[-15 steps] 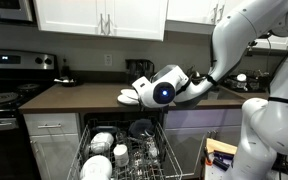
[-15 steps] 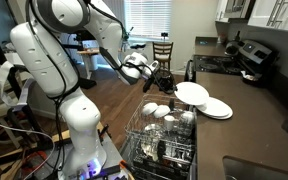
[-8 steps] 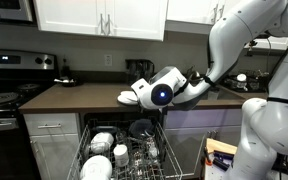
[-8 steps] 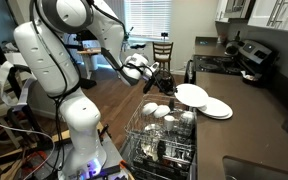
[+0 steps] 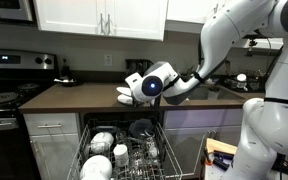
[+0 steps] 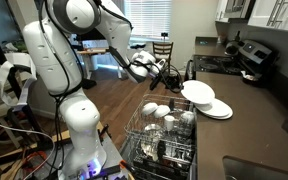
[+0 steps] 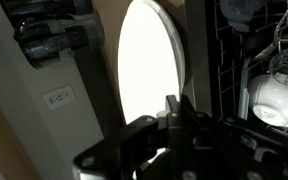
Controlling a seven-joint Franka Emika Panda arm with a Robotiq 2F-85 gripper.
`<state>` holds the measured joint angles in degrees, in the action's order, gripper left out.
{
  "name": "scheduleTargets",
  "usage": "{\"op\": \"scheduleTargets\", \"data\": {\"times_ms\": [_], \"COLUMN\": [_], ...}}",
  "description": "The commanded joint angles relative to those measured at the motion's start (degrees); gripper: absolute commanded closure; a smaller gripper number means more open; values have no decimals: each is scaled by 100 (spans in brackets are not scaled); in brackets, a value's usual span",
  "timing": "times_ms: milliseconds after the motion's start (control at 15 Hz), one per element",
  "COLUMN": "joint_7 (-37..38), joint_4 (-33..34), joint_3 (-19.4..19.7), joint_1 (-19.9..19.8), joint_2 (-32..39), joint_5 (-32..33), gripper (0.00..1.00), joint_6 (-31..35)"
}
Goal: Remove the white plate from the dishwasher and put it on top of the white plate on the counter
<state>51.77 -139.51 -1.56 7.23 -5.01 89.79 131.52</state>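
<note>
- The gripper [image 7: 177,112] is pressed together on the near rim of the plate [image 7: 149,70]. In the wrist view its fingers pinch the edge, and the white disc fills the middle of the picture.
- In an exterior view the plate [image 6: 197,93] is out of the dishwasher [image 6: 134,150] and is held over the counter [image 6: 259,135] at a slight tilt.
- It hangs just above the lower plate [image 6: 219,110] and partly overlaps it; whether the two touch cannot be told.
- The lower plate lies flat on the counter, just right of the rack [image 6: 149,128].
- In an exterior view the plate [image 5: 126,97] shows at the near edge of the counter [image 5: 74,97], above the open rack [image 5: 124,152].
- White cups [image 6: 159,112] stand in the rack, and a dark dish [image 5: 141,128] stands at its far side.
- A stove [image 5: 4,100] stands left of the counter.
</note>
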Motion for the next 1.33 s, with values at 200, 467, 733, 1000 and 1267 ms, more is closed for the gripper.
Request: {"op": "scheduleTargets", "data": {"times_ms": [200, 467, 733, 1000, 1267], "joint_7": [-410, -478, -489, -494, -556], "joint_4": [634, 718, 682, 661, 660], "joint_3": [112, 149, 175, 212, 264], "joint_1": [-339, -453, -531, -580, -634], "joint_2": [393, 491, 531, 571, 613], "joint_5": [-71, -126, -97, -90, -102], "gripper": [99, 99, 99, 99, 99], "joint_6": [700, 954, 1058, 995, 977]}}
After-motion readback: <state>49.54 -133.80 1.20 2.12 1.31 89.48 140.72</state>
